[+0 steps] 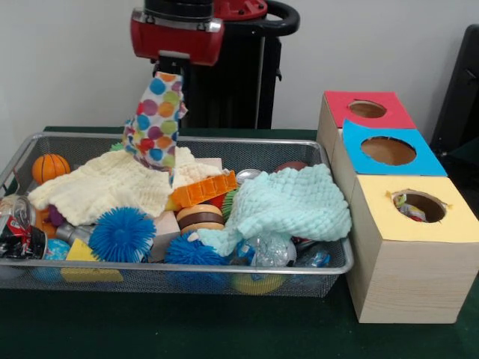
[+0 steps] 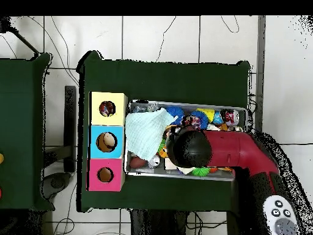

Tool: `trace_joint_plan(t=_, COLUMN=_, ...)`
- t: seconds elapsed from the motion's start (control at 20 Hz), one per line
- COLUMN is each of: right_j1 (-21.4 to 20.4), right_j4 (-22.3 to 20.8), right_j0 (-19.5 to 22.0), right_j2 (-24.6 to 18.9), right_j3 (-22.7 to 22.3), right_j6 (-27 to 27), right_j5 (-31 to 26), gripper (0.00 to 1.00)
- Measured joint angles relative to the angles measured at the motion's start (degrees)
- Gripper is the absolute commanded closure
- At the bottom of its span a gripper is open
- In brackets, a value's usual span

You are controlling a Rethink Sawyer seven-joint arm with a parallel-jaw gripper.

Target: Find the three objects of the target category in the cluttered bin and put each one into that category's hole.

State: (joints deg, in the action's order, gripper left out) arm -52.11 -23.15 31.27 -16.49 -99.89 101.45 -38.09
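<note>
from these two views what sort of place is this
Most likely a robotics lab test bench: a wire mesh bin crammed with toys and cloths, a wooden box with three colour-marked holes for sorting, and a red robot arm over a green-covered table on tiled floor.

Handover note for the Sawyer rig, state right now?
Pincer: hidden behind the polka-dot cloth it has lifted above the wire bin; cloth hangs from it, so shut on the cloth.
Bin: still cluttered, with cream cloth, mint cloth, blue spiky balls, orange ball.
Boxes beside the bin: red-top hole, blue-top hole, yellow-top hole. Yellow one already holds something; overhead view shows no items in the red one; unclear what, if anything, is in the blue one.
Left: drop the cloth in its hole, then keep searching. Count done cannot be told.
</note>
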Motion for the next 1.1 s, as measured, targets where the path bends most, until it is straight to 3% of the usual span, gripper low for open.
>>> trace_joint_plan(t=0.75, right_j1=-1.4, right_j4=6.6, right_j0=-16.7, right_j2=5.6, right_j3=-0.7, right_j6=3.6, right_j5=0.0, gripper=1.00)
trace_joint_plan(t=1.1, right_j1=-5.0, right_j4=11.5, right_j0=-21.1, right_j2=5.8, right_j3=-2.0, right_j6=3.6, right_j5=0.0, gripper=1.00)
